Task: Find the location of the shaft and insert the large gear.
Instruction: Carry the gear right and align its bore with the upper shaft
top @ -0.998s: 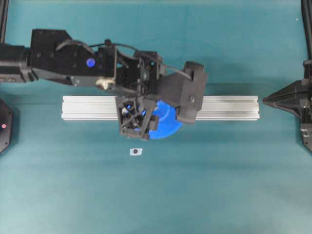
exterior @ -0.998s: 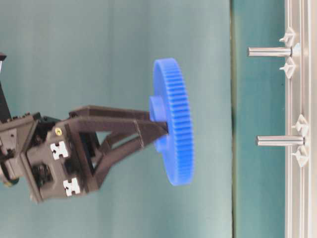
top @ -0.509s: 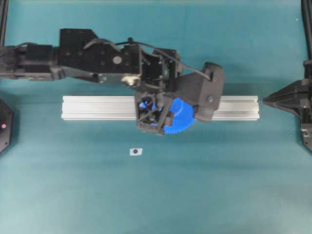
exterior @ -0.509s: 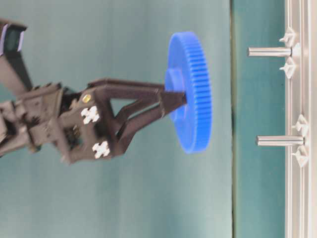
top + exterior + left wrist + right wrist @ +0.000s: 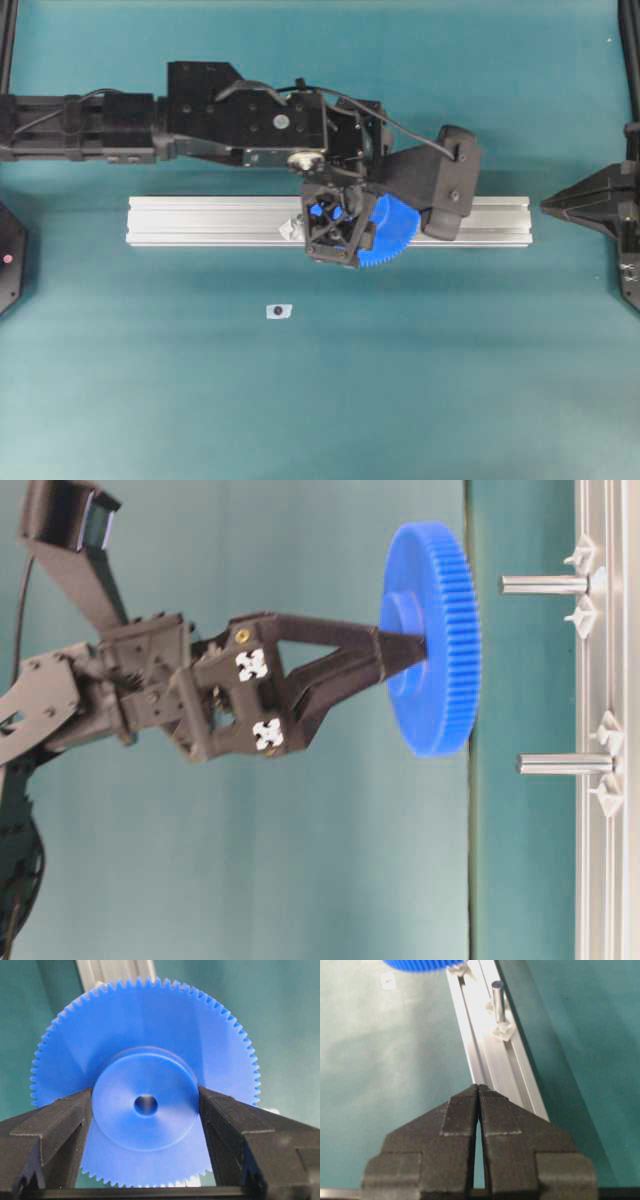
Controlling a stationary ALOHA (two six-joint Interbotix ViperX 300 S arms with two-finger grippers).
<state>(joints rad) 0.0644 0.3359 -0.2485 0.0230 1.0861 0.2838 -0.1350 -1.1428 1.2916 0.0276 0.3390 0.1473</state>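
My left gripper [image 5: 145, 1105] is shut on the raised hub of the large gear [image 5: 145, 1035], a bright blue toothed disc. In the table-level view the gear [image 5: 432, 640] hangs flat-faced toward the aluminium rail [image 5: 600, 900], with a gap to the pin tips. The shaft [image 5: 565, 764] stands on the rail with a clear bracket on each side; the gear's centre is off to one side of it. In the overhead view the left gripper [image 5: 335, 232] and the gear [image 5: 392, 235] hide the shaft. My right gripper [image 5: 478, 1087] is shut and empty at the rail's end [image 5: 548, 207].
A second, dark-tipped pin [image 5: 545, 584] stands on the same rail, closer to the gear's centre, and shows in the right wrist view [image 5: 497, 995]. A tiny white tag with a dark dot [image 5: 279, 311] lies on the teal mat in front of the rail [image 5: 200, 222].
My left arm has carried the gear rightward along the rail in the overhead view and closer to the pin tips. The right gripper has not moved.
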